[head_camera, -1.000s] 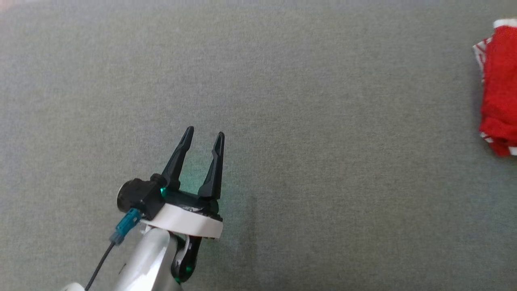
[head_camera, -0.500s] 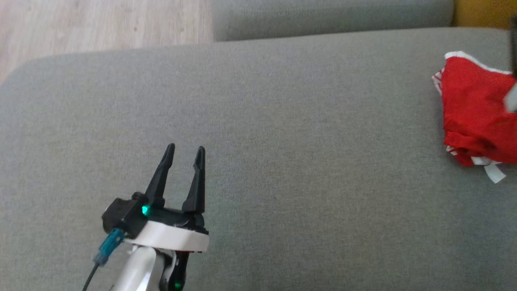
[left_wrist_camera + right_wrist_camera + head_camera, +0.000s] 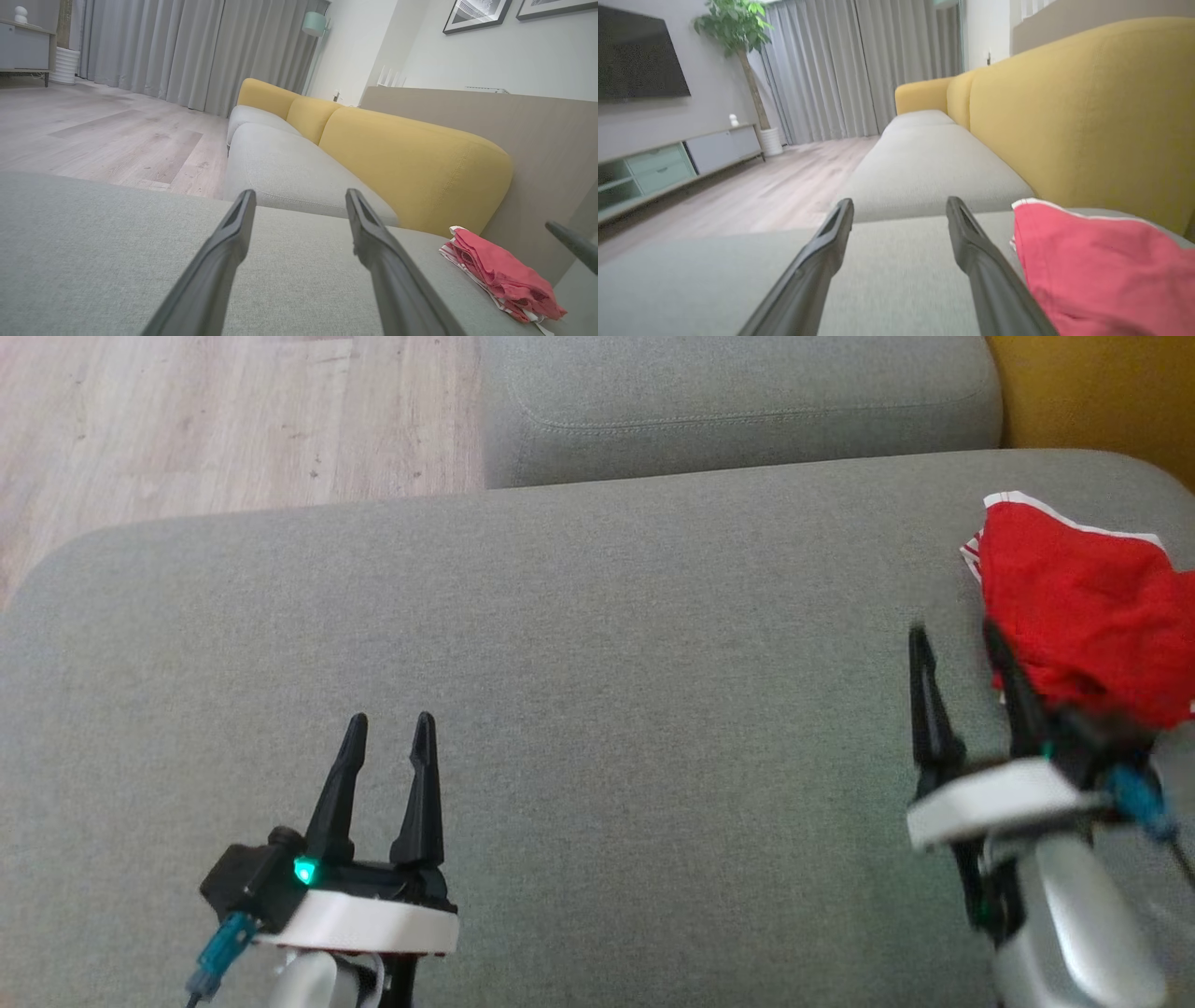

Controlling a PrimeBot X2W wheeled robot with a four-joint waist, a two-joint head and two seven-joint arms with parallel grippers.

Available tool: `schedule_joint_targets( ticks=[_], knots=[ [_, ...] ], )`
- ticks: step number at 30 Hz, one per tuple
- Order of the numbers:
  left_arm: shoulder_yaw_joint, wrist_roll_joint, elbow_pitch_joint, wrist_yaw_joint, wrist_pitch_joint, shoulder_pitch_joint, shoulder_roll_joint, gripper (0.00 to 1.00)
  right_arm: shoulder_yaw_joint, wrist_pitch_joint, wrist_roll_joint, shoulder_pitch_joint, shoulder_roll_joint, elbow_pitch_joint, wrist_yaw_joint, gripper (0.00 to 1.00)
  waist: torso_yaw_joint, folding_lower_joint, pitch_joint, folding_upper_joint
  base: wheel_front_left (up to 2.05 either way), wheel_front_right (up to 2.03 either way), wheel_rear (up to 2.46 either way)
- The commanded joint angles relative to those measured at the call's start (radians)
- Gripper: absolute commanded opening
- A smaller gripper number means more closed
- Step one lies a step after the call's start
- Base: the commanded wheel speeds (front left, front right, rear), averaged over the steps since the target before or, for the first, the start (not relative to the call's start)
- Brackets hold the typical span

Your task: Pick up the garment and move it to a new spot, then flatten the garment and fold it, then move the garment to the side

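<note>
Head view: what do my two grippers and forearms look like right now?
Left gripper and right gripper each have two long, tapering black fingers, a white collar and a silvery forearm. A green light glows on the left; each carries a teal cable plug.

Left tool [image 3: 391,716] jaws apart, right tool [image 3: 955,629] jaws apart

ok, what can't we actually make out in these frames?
Head view: garment runs off the right edge; its near part sits behind the right tool.
Head view: right tool is blurred, so contact with the garment is unclear.
Right wrist view: garment cut off by the right and bottom edges.
All views: garment is folded up; its type can't be told.
</note>
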Motion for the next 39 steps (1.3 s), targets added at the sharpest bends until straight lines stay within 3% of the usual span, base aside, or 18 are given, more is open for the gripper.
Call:
schedule_joint_targets(
  ticks=[1, 8, 38, 39],
  knots=[
    [0.033, 0.000, -0.023, -0.006, -0.005, -0.024, 0.001, 1.00, 0.000, -0.011, -0.021, 0.004, 0.008, -0.054, -0.001, 1.00, 0.002, 0.0001, 0.000, -0.0001, 0.00, 0.00, 0.00],
    [0.060, -0.044, 0.013, -0.006, -0.005, -0.009, -0.002, 1.00, 0.007, -0.011, -0.130, 0.145, 0.037, -0.112, -0.001, 1.00, 0.002, 0.0001, -0.001, -0.0001, 0.00, 0.00, 0.00],
    [0.083, -0.028, 0.009, -0.006, -0.005, -0.004, -0.003, 1.00, 0.010, -0.011, -0.069, 0.148, 0.040, -0.141, -0.001, 1.00, -0.005, 0.0001, 0.007, -0.0001, 0.00, 0.00, 0.00],
    [0.043, -0.027, 0.047, 0.001, 0.000, 0.024, -0.002, 0.00, -0.017, 0.000, -0.079, 0.185, 0.040, -0.110, 0.000, 0.00, -0.005, 0.0002, 0.008, -0.0001, 0.00, 0.00, 0.00]
  ],
)
